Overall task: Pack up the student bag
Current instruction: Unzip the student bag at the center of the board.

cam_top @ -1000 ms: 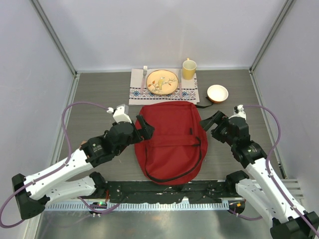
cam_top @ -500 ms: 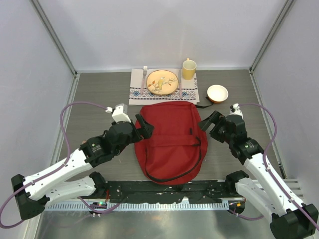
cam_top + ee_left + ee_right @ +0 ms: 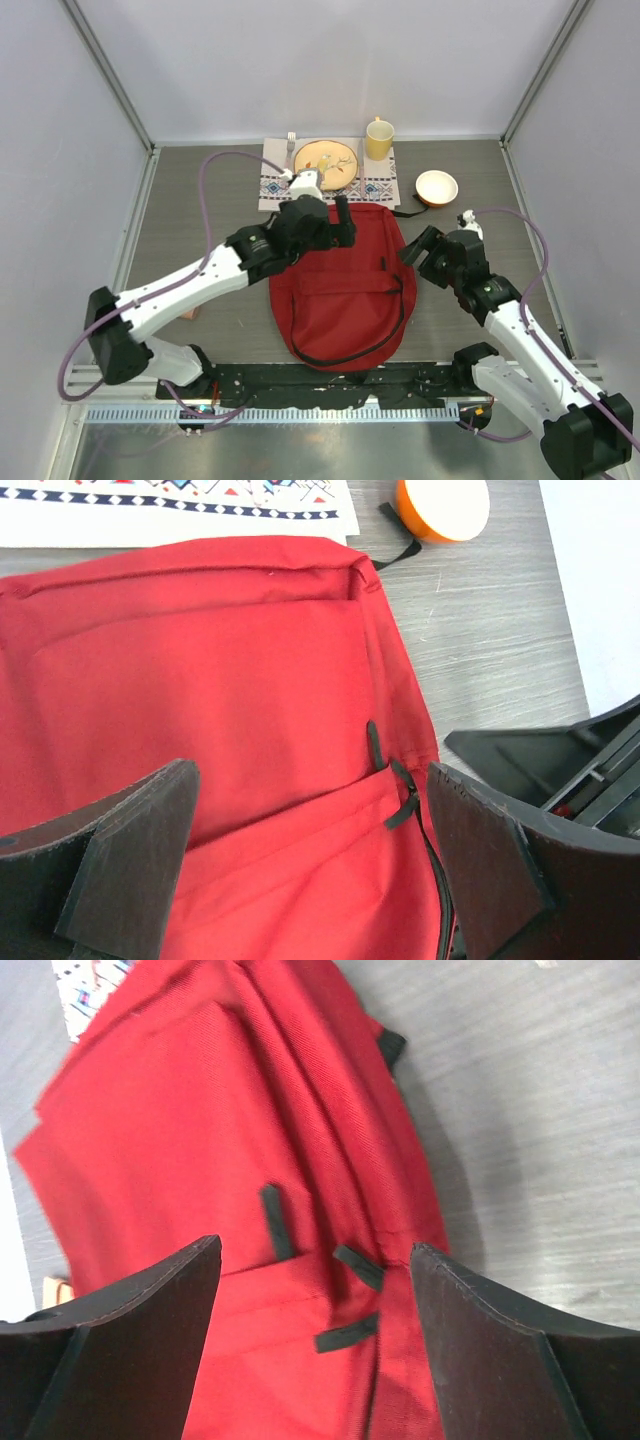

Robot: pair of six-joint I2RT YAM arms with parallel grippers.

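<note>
**Jaws spread at two edges**

Bare table [image 3: 190, 200] lay at left. The left gripper [image 3: 338, 218], spread wide, hung over the upper edge of the mid-frame bag [image 3: 345, 285], beside the placemat [image 3: 275, 186]. The right gripper [image 3: 414, 246], also spread, hovered at its right edge, below the bowl [image 3: 436, 186].

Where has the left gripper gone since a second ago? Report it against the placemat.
Yes, it moved: the left gripper swung from the left edge of the student bag to its far end, close to the placemat.

Left end effector [image 3: 312, 768], right end effector [image 3: 315, 1247]: both agape
</note>
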